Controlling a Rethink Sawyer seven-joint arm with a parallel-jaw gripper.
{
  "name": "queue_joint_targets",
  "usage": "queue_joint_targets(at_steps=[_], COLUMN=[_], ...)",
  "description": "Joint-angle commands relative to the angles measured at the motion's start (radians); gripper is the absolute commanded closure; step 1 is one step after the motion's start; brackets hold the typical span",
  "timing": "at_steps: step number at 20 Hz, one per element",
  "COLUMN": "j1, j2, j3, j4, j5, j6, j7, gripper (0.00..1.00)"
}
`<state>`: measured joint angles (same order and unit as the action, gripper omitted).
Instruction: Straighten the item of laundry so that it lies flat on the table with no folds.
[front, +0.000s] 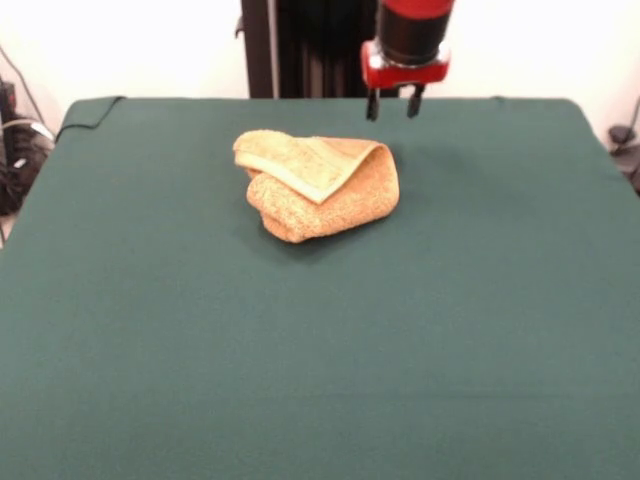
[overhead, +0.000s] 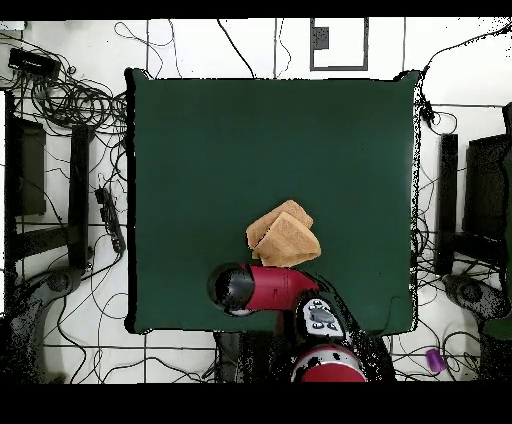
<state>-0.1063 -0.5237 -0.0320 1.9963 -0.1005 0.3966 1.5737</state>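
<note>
Hovering above the far side of the table (front: 320, 340), my gripper (front: 392, 104) hangs spread and empty, its two dark fingers parted with green cloth showing between them. Seen from the front, the tan-orange towel (front: 318, 185) lies bunched just below and to the picture-left of my fingertips, apart from them and untouched. A paler banded layer is folded over the top of it, and a thick rolled edge bulges along the side nearest the camera. Nothing lies flat yet; the job, as I judge it, has barely begun.

From overhead, my red and black arm reaches in from the base side, its dark rounded head covering the gripper itself, so I cannot read the fingers in this view. The towel (overhead: 284, 238) sits just beyond that head, doubled into two overlapping wedge shapes, near the base-side edge of the table (overhead: 200, 140) with wide bare green beyond it and to both sides.

The step in hand, as I read it, is coming down on a free edge. To do it well I should aim for the top folded flap, not the thick roll, pinching only a single layer near a corner so the lower layers stay put. Then I would lift low and draw the flap outward toward the bare green away from my base, letting the cloth's own weight peel the fold open. Grabbing through the whole bundle would only drag it across the table.
</note>
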Motion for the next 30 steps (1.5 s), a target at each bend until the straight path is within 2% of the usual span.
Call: queue_joint_targets(at_steps=[1,13,16,24,26,30], j1=[0.002,-0.062,-0.074,-0.106,-0.095,-0.097], j2=[0.08,0.137,0.107,-0.05,-0.047,0.017], j3=[0.024,0.019,0.012,-0.017,-0.011,0.021], j4=[-0.077,-0.067,-0.029,0.14,0.109,0.019], j5=[-0.026,-0.078,-0.088,-0.117,-0.108,-0.087], j6=[-0.125,-0.206,-0.211,-0.225,-0.189,-0.134], j7=[0.146,0.124,0.137,0.163,0.155,0.135], gripper=[0.0,0.0,0.0,0.0,0.0,0.0])
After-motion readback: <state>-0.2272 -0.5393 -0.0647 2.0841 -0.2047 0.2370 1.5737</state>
